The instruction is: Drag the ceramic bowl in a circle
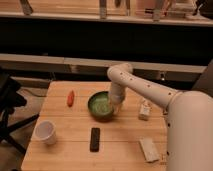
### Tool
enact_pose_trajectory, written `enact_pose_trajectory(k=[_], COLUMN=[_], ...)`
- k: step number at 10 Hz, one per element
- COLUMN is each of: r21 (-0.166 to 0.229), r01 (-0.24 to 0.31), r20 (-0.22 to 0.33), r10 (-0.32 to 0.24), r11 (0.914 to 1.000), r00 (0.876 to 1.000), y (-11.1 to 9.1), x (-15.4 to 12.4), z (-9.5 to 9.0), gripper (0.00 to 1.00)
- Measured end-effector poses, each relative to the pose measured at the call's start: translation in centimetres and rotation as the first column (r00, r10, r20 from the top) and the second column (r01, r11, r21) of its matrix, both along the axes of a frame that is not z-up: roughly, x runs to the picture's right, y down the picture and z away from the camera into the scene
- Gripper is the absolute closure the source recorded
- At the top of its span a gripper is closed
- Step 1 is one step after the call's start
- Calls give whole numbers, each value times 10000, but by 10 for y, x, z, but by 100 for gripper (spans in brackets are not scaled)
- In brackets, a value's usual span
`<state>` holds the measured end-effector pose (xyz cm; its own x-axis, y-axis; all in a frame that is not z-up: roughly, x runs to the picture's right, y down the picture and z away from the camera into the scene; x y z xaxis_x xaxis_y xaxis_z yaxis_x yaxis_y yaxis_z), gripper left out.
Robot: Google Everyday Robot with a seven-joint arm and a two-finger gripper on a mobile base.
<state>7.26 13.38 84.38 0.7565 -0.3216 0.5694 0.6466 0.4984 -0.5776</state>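
Observation:
The ceramic bowl point(101, 105), dark green outside and pale green inside, sits on the wooden table point(65, 150) near its middle. My white arm reaches in from the right and bends down over the bowl's right rim. My gripper point(116, 104) is at that right rim, at or just inside the edge. A small white cup point(45, 132) stands at the front left, well apart from the bowl.
A red-orange carrot-like object point(70, 98) lies left of the bowl. A black remote point(94, 139) lies in front of it. A small white box point(145, 110) stands to the right, and a pale flat packet point(149, 149) lies at front right. A dark chair point(9, 107) stands left of the table.

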Motion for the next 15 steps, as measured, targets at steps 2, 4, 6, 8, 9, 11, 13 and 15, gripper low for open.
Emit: enact_pose_trajectory(k=[2, 4, 6, 8, 9, 11, 13, 15], r21=[-102, -219, -309, -389, -443, -523, -541, -613], r01=[41, 147, 197, 276, 256, 230, 267, 336], r20=[-74, -110, -163, -210, -245, -304, -360, -405], r10=[-42, -149, -203, -284, -267, -246, -287, -362], r11=[9999, 9997, 9993, 9989, 9987, 9984, 9982, 9976], r00=[10000, 9998, 9997, 9994, 9993, 9992, 9989, 9985], y=[-1, -1, -1, -2, -1, -1, -2, -2], x=[14, 5, 4, 8, 11, 16, 17, 15], z=[2, 3, 5, 5, 3, 2, 1, 1], gripper=[99, 99, 99, 99, 99, 99, 99, 99])
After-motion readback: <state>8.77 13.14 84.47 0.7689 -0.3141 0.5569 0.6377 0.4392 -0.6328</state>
